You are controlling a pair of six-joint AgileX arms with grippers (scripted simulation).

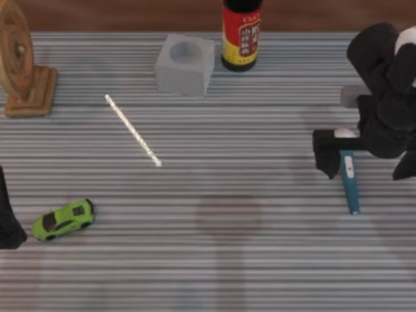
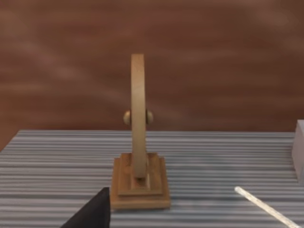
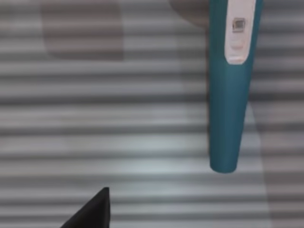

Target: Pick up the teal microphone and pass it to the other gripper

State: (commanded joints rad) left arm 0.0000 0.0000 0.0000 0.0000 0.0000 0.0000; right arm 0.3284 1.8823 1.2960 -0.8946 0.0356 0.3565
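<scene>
Right gripper [image 1: 339, 151]: low over the right side of the surface [image 1: 208, 260], set over the head end of the teal microphone [image 1: 349, 182]; whether its fingers are open or closed on the head cannot be told.
Teal microphone: lying on the striped surface at the right, its handle pointing toward the near edge; the white head is mostly hidden under the gripper. The right wrist view shows the handle [image 3: 231, 95] with its white button patch [image 3: 239, 28].
Left gripper [image 1: 8, 218]: parked at the far left edge, near the green toy car [image 1: 63, 219]; finger state cannot be told.
Risk: a grasp so near the head could let the tapering handle swing or slip on lifting.
Risk at handover: the left arm's path toward the middle passes the toy car and the white stick [image 1: 132, 130], which it could knock.
</scene>
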